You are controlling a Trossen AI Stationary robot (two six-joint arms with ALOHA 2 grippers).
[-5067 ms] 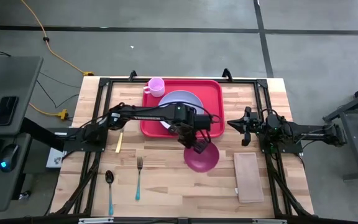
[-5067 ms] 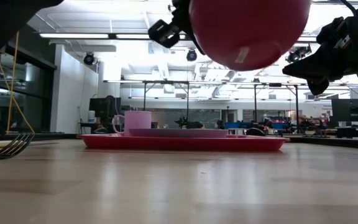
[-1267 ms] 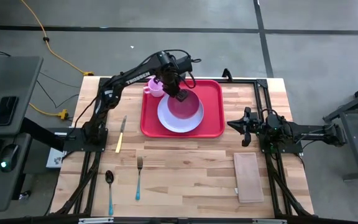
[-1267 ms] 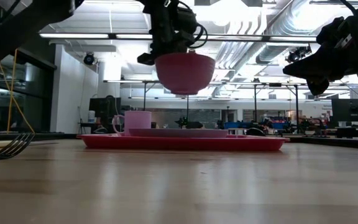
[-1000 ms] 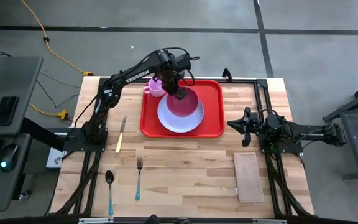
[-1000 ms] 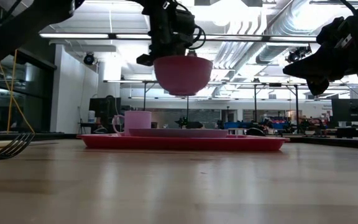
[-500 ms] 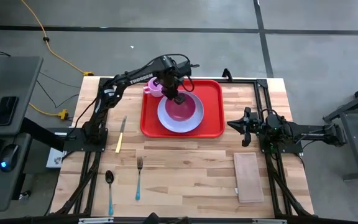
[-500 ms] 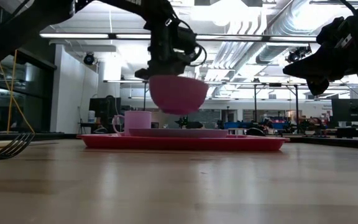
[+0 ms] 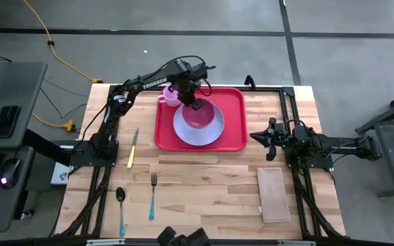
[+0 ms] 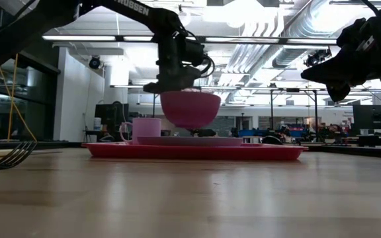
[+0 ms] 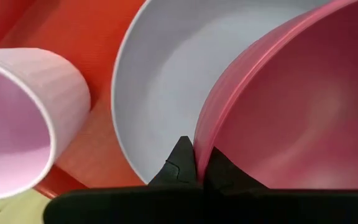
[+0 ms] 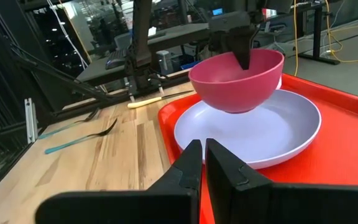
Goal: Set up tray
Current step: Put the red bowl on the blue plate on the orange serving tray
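Tray [image 9: 234,116] beneath left fingers [image 11: 180,163]

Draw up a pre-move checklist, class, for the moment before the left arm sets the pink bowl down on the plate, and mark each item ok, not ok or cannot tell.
1. Left end effector grips the pink bowl by its rim: ok.
2. Bowl is above the lavender plate: ok.
3. Bowl has touched the plate: not ok; the right wrist view shows a gap beneath it.
4. Plate lies inside the red tray: ok.
5. Pink cup stands clear of the bowl's path: ok, it is beside the plate.
6. Right end effector waits off the tray, over the table: ok.
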